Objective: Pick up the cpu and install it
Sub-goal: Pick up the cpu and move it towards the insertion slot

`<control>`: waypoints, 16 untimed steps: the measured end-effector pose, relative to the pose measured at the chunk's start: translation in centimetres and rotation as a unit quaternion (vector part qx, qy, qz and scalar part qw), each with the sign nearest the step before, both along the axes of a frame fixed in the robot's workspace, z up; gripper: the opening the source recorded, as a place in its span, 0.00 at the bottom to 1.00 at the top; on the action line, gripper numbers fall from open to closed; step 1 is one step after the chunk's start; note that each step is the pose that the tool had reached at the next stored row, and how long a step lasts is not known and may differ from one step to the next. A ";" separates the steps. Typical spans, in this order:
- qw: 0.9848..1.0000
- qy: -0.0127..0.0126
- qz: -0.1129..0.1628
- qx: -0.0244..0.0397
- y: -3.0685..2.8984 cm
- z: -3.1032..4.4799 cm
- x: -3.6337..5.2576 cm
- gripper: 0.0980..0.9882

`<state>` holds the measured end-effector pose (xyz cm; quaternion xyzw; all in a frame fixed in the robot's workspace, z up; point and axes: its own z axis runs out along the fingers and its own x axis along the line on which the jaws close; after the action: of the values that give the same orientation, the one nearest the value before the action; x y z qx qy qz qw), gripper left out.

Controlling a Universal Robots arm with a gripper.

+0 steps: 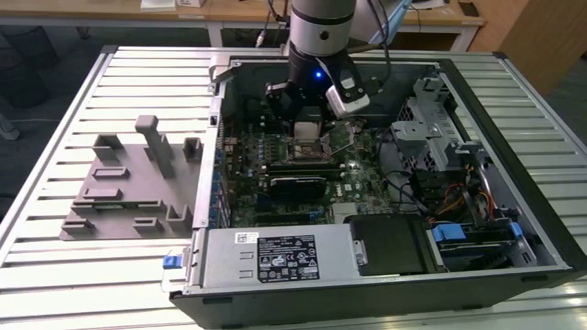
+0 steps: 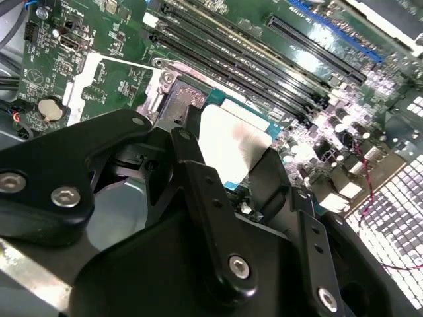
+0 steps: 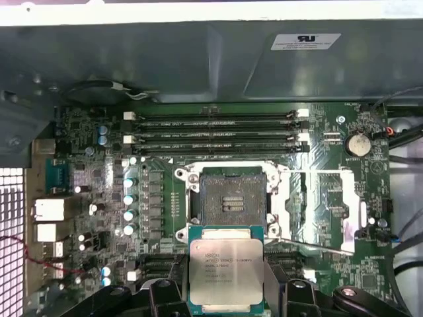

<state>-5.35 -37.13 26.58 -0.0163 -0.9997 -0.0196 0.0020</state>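
- gripper (image 3: 228, 289): jaws pinching the cpu (image 3: 227, 264) by two opposite edges.
- cpu: held flat, metal plate up, at the edge of the open socket (image 3: 228, 198) on the motherboard (image 3: 99, 191); not yet seated.
- handling, as judged: keep the chip level and square with the socket frame; no sideways drag across the contacts.

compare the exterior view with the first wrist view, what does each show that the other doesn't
Exterior view adds: the grey fixture on the slatted table, the whole open computer case, and the arm reaching into it.
First wrist view adds: the coin cell battery, the memory slots, and the fingers seen close.
Shared: the cpu, gripped above the motherboard, with the empty socket next to it.
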 end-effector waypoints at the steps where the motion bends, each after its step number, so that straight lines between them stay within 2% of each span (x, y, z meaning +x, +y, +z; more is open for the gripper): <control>1: 1.000 0.001 0.000 0.000 0.08 -0.13 0.07 0.50; 10: 1.000 0.004 0.000 0.000 0.86 -1.07 0.82 0.50; 16: 1.000 0.004 0.000 0.000 0.96 -1.16 1.06 0.50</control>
<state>-4.29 -36.17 25.41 -0.0161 -0.9997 -0.0195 0.0064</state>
